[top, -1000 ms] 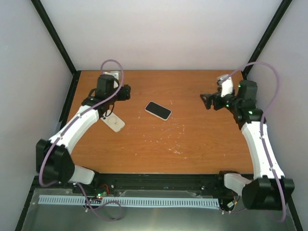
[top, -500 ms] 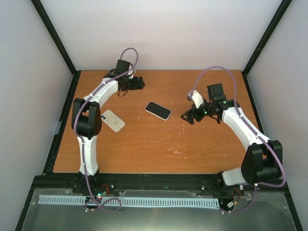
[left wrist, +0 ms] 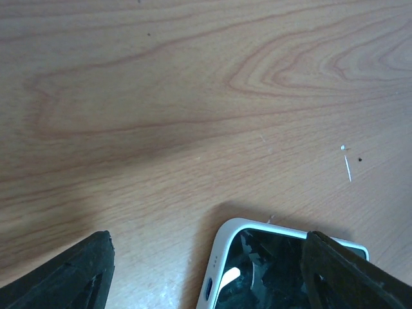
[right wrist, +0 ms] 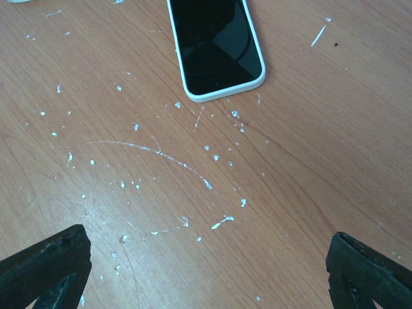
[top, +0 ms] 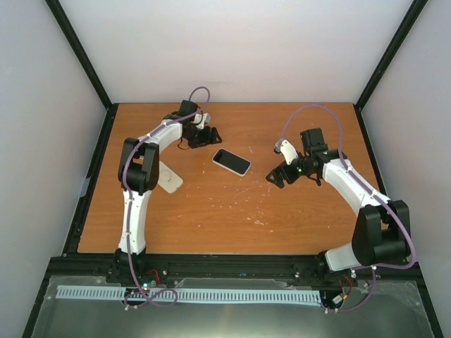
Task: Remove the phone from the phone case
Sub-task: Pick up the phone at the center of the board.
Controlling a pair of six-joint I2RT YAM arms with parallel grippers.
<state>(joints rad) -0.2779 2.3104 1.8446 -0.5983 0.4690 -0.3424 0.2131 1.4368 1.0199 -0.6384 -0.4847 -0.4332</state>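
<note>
The top camera looks down from high at the near side, seeing the whole table (top: pixel 232 211); the left wrist camera sits very low; the right one sits higher; all three see the phone (top: pixel 232 161).

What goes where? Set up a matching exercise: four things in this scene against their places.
Things:
1. phone
2. left gripper
3. right gripper
4. white flat piece

Places:
A. partly hidden beside the left arm
B. mid-table, screen up
C. open, at the phone's far left corner
D. open, to the right of the phone

Pairs: 1-B, 2-C, 3-D, 4-A
</note>
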